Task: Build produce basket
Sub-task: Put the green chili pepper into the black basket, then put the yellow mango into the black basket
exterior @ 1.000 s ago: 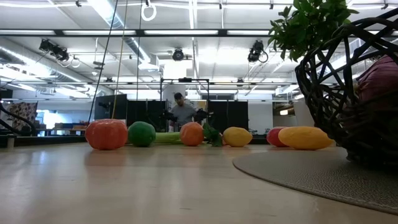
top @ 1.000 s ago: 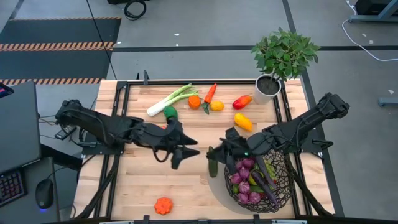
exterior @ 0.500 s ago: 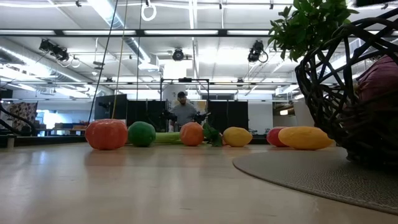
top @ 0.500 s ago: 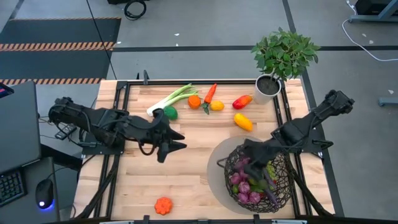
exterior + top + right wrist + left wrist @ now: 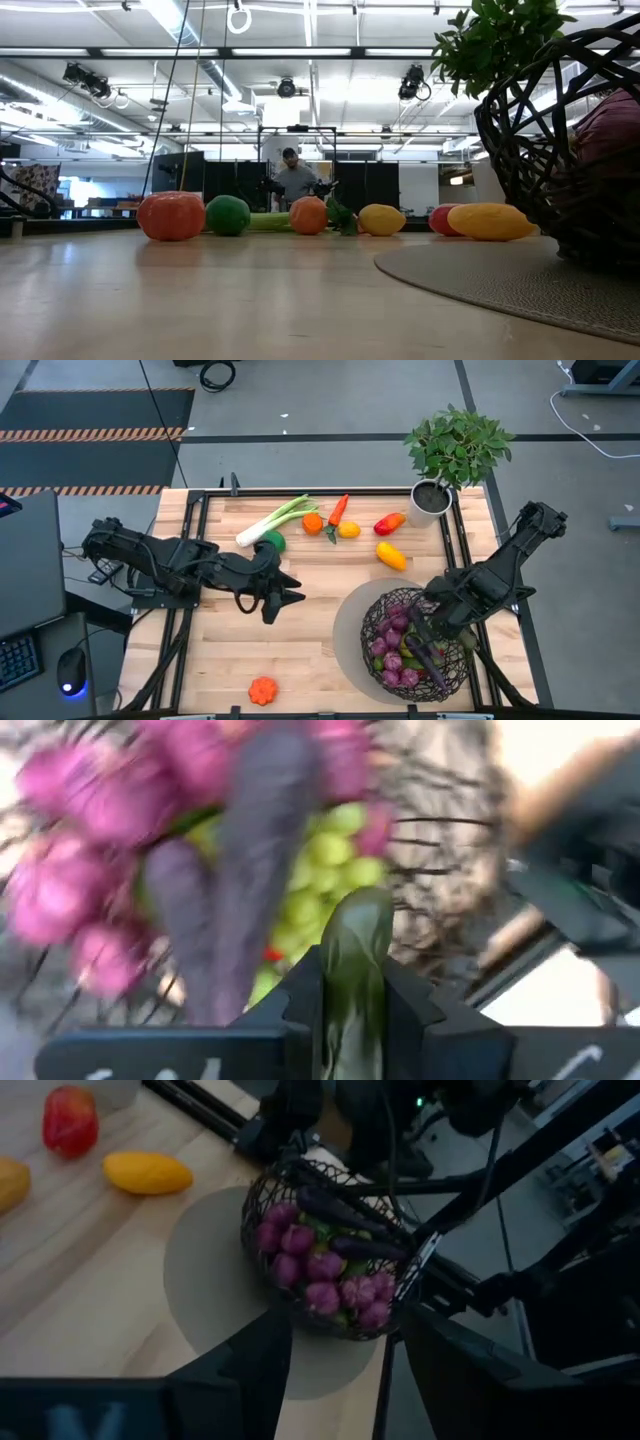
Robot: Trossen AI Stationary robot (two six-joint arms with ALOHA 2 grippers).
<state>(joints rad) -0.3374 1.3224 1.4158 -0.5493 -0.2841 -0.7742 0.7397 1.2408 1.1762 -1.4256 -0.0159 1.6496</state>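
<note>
The right gripper [image 5: 352, 1020] is clamped on a dark green cucumber [image 5: 352, 960], which sticks out between its fingers just above the basket [image 5: 452, 660] of purple eggplants [image 5: 240, 840], pink-purple pieces and green grapes [image 5: 335, 845]. That arm reaches in from the table's right edge over the basket's rim. The left gripper [image 5: 283, 600] hovers mid-table, jaws partly open and empty, near the lime [image 5: 273, 541] and leek [image 5: 275, 520]. Beyond lie an orange [image 5: 313, 523], carrot [image 5: 338, 511], peppers [image 5: 390, 556] and a potted plant [image 5: 455, 450]; a small pumpkin [image 5: 262, 690] sits at the near edge of the wooden table [image 5: 300, 650].
</note>
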